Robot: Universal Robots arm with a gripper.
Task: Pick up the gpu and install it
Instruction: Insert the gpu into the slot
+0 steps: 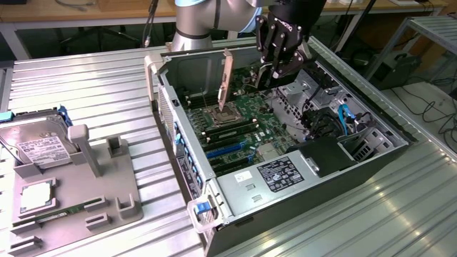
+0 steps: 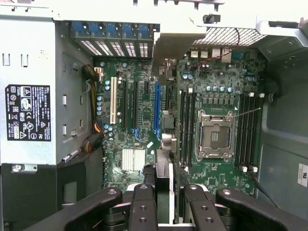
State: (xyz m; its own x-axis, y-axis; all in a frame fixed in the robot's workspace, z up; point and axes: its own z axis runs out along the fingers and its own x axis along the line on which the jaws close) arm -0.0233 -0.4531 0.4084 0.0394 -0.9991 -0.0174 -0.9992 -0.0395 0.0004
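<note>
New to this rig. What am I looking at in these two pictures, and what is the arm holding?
A robot arm ends in a black gripper over an open computer case that lies on a ribbed metal table. The exterior view looks on from the side; the wrist view looks down past the fingers at the motherboard and its empty processor socket. The gripper is closed on the gpu, held edge-on above the board, not yet seated. At the exterior view's left, a grey fixture holds a hard drive and a memory stick.
</note>
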